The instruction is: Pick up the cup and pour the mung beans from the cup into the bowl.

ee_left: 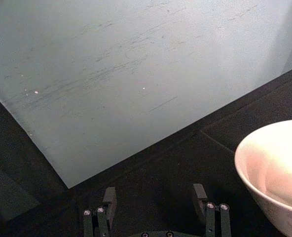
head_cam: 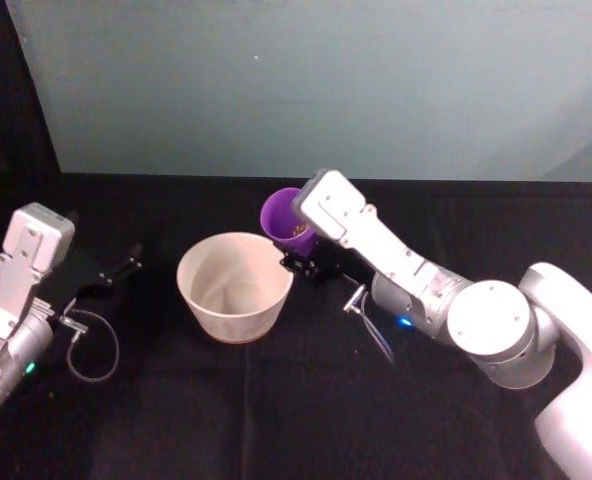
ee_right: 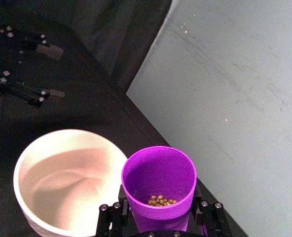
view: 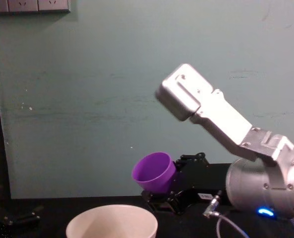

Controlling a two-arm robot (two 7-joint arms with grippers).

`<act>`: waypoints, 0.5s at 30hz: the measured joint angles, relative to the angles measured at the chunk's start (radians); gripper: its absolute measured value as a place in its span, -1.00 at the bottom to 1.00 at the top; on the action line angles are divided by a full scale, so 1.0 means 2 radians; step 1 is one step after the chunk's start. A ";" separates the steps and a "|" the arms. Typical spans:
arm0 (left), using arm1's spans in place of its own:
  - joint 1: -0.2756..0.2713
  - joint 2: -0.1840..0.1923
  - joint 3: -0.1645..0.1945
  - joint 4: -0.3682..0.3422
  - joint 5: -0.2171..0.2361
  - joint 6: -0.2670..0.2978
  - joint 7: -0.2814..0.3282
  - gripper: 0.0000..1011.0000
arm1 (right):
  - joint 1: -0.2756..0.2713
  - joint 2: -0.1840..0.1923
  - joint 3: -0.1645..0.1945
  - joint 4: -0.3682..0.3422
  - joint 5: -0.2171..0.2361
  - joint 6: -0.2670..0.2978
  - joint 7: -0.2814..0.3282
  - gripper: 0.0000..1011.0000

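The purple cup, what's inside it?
A small heap of beans lies low inside the cup, held by the right gripper. The cup's near rim covers part of the bottom, so more may hide there.

Wall [view: 87,74] ahead of me is pale grey-green and matte, with scuffs and fine scratches; sockets [view: 28,5] sit high at its left. My table [head_cam: 276,410] is covered in black cloth right up to the wall. Black drape [head_cam: 6,90] hangs at my far left; lighting is even.
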 joint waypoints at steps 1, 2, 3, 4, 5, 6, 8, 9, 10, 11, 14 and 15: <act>0.000 0.000 0.000 0.000 0.000 0.000 0.000 1.00 | 0.001 -0.001 -0.002 0.000 -0.006 0.001 -0.001 0.44; 0.000 0.000 0.000 0.000 0.000 0.000 0.000 1.00 | 0.002 -0.001 -0.005 -0.001 -0.011 0.002 -0.002 0.44; 0.000 0.000 0.000 0.000 0.000 0.000 0.000 1.00 | 0.003 -0.002 -0.008 -0.001 -0.017 0.003 -0.003 0.44; 0.000 0.000 0.000 0.000 0.000 0.000 0.000 1.00 | 0.005 -0.003 -0.014 -0.001 -0.029 0.006 -0.005 0.44; 0.000 0.000 0.000 0.000 0.000 0.000 0.000 1.00 | 0.007 -0.003 -0.017 -0.001 -0.035 0.007 -0.006 0.44; 0.000 0.000 0.000 0.000 0.000 0.000 0.000 1.00 | 0.009 -0.004 -0.024 -0.002 -0.048 0.011 -0.006 0.44; 0.000 0.000 0.000 0.000 0.000 0.000 0.000 1.00 | 0.012 -0.004 -0.029 -0.002 -0.060 0.016 -0.008 0.44; 0.000 0.000 0.000 0.000 0.000 0.000 0.000 1.00 | 0.014 -0.005 -0.036 -0.003 -0.075 0.021 -0.010 0.44; 0.000 0.000 0.000 0.000 0.000 0.000 0.000 1.00 | 0.014 -0.005 -0.036 -0.003 -0.075 0.021 -0.010 0.44; 0.000 0.000 0.000 0.000 0.000 0.000 0.000 1.00 | 0.018 -0.005 -0.044 -0.003 -0.090 0.027 -0.011 0.44; 0.000 0.000 0.000 0.000 0.000 0.000 0.000 1.00 | 0.027 -0.006 -0.059 -0.001 -0.119 0.037 -0.012 0.44; 0.000 0.000 0.000 0.000 0.000 0.000 0.000 1.00 | 0.029 -0.006 -0.063 0.000 -0.125 0.039 -0.012 0.44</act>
